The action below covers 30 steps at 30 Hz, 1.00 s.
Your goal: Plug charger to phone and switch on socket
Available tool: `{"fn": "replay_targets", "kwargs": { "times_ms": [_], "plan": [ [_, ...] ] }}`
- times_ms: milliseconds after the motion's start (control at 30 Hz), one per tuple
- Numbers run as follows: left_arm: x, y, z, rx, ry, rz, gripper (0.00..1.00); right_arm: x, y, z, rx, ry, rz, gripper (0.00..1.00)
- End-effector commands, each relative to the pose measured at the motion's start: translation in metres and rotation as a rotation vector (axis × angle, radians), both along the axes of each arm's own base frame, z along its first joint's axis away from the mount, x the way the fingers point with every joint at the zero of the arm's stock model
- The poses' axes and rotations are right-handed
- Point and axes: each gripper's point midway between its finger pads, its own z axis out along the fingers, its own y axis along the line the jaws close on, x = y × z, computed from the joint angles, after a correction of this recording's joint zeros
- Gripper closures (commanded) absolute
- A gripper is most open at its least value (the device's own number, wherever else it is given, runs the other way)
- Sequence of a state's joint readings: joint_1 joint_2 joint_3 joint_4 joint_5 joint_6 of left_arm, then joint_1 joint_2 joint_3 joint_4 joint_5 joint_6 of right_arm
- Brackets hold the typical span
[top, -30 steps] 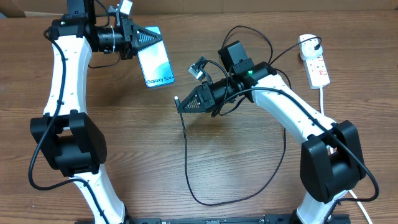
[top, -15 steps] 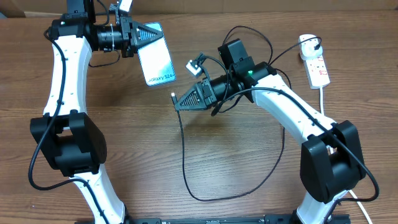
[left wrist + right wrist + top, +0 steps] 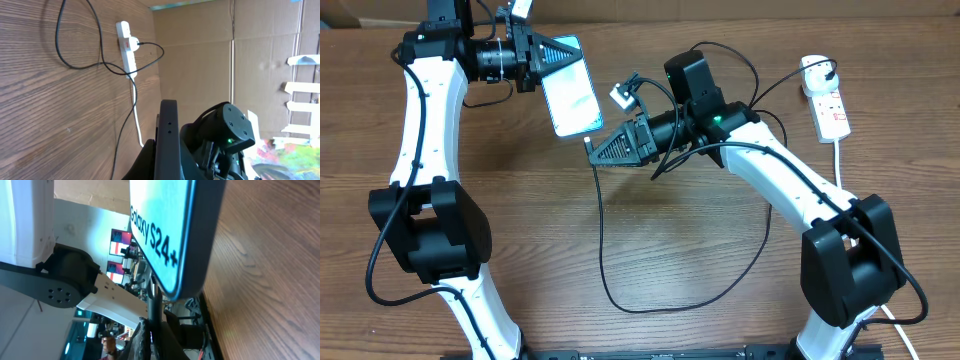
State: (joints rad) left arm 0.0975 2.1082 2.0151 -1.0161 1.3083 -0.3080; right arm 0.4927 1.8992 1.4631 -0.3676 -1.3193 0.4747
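The left tool (image 3: 570, 52) is clamped tight on the top short edge of a slim rectangular phone (image 3: 575, 95) with a light blue screen, holding it above the brown wooden desk (image 3: 700, 260). The right tool (image 3: 598, 152) is closed on the small connector end of a long thin black charger cable (image 3: 600, 240). Its tip sits right at the phone's lower short edge; whether it is in the port cannot be told. A small white plastic power strip (image 3: 830, 108) with red markings lies well apart, far right.
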Motion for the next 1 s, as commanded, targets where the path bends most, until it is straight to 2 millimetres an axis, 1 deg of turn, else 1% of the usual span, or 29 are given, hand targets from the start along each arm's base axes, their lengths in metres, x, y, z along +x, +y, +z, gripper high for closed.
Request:
{"fn": "replay_targets", "kwargs": {
  "times_ms": [0,600,967],
  "plan": [
    [-0.0082,-0.0066,0.0245,-0.065,-0.032,-0.038,0.96,-0.0038,0.0018,0.0045,-0.004,0.026,0.003,0.96],
    [-0.0087,-0.0068,0.0253,-0.070,-0.033,-0.041,0.96,-0.0057,0.0066,0.0096,0.020,-0.004,0.019,0.96],
    [-0.0091,-0.0072,0.0251,-0.070,-0.029,-0.042,0.95,-0.0033,0.0080,0.0132,0.032,-0.015,0.015,0.96]
  ]
}}
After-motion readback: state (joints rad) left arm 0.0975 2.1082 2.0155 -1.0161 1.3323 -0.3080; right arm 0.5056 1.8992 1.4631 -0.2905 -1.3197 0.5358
